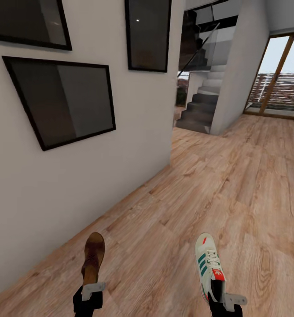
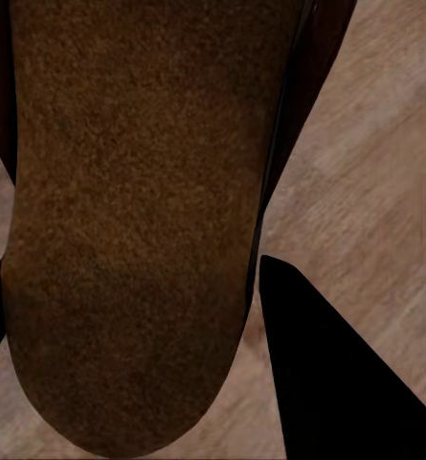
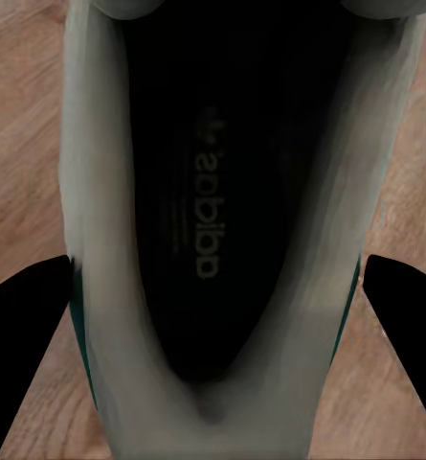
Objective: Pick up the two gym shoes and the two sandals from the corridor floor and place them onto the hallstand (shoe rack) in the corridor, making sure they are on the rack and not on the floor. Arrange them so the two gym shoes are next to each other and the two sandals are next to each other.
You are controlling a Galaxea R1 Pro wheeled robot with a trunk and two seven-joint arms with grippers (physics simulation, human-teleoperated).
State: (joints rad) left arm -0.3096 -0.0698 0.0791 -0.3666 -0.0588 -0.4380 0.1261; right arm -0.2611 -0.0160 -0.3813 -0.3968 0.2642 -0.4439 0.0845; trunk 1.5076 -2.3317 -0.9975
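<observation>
Sandal: one, dark brown leather, slip-on, with a wide strap across the front and a tan footbed; held clear of the floor by its heel end in the left gripper, toe pointing forward, close to the white wall. In the left wrist view the sandal shows a grainy brown surface with a rounded end, the dark fingers closed against its sides. Sneaker: one, white, low, lace-up, with green side stripes, white laces and a red patch on the tongue; held above the floor by its heel end in the right gripper, toe pointing forward, well apart from the sandal and roughly level with it. In the right wrist view the sneaker shows a dark inner lining with pale lettering, off-white walls and a green edge at each side, with the dark fingers clamped on its two flanks. Floor: light brown wood-grain planks, running from the wall out to a staircase and a wood-framed glass door at the far end. Wall: three dark, black-framed panels hang on it.
</observation>
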